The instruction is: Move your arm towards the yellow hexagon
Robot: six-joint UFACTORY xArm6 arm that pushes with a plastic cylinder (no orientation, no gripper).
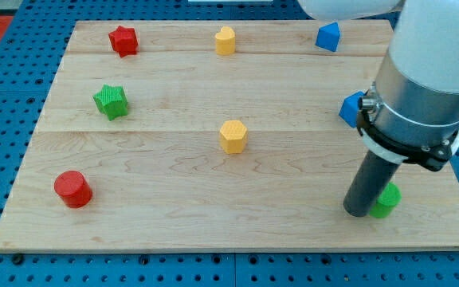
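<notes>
While my arm fills the 3 o'clock side of the view, the wooden board spreads beneath it over a blue pegboard. I carry no gripper, so there are no jaws to spread or press; my dark rod simply ends in my tip, which rests on the board toward 4 o'clock, pinching nothing. A green block, partly hidden behind the rod, sits touching or just beside my tip on its 3 o'clock side; I cannot tell which. A blue block peeks out from behind my arm at 3 o'clock. The yellow hexagon lies near the board's centre, well apart from my tip, at about 10 o'clock from it. A red cylinder stands at 8 o'clock, a green star at 9 o'clock. Along 12 o'clock sit a red star-like block, a second yellow block and a blue block.
</notes>
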